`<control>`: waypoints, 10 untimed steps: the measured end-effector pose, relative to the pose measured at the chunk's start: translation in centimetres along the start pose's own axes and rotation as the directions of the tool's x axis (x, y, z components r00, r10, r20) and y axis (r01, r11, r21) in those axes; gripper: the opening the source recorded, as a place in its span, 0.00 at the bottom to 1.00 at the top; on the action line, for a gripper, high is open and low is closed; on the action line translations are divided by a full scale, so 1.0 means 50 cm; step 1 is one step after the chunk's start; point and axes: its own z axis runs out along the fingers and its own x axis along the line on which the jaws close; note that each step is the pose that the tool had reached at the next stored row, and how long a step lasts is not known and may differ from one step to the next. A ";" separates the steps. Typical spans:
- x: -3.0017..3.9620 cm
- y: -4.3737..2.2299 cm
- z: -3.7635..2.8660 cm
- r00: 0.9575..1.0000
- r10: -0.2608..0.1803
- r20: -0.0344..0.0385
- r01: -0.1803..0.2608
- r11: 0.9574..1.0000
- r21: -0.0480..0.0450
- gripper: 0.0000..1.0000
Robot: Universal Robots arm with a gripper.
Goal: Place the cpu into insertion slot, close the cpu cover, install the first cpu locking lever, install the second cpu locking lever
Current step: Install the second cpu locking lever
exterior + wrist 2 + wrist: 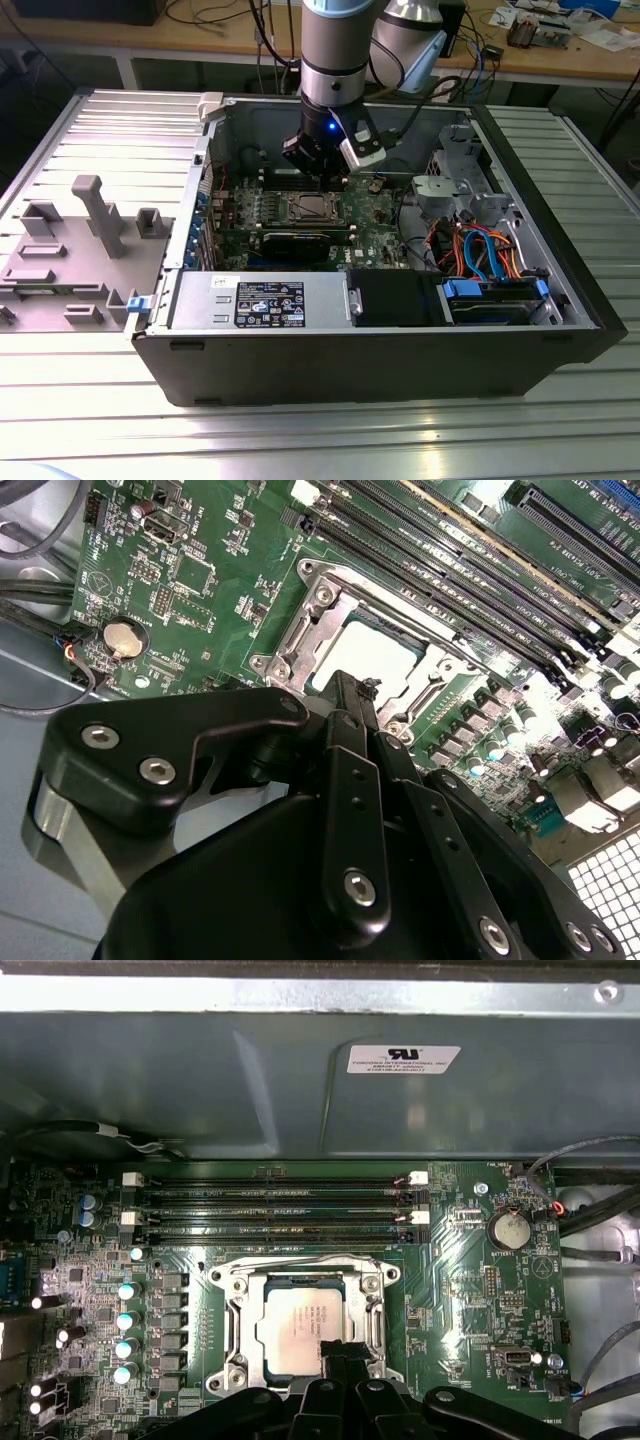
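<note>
Because the cpu [305,1328] already lies seated in the insertion slot [232,1290] with the cpu cover [375,1310] down around it, the work in hand appears to be the locking levers. The gripper [342,1352] hangs at the slot's edge, its fingers [348,720] pressed together and holding nothing. Advice: press straight down beside the slot, keeping off the chip and off the memory slots [270,1210] beyond the slot.

cpu [309,1331]: matt grey metal | cpu cover [305,1276]: shiny silver metal
</note>
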 end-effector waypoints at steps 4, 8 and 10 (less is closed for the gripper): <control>0.000 -0.007 -0.001 1.000 0.000 0.000 0.000 1.000 0.000 0.11; 0.000 -0.027 -0.002 1.000 0.000 -0.002 0.000 1.000 0.000 0.11; 0.000 -0.037 -0.001 1.000 0.000 -0.004 0.000 1.000 0.000 0.11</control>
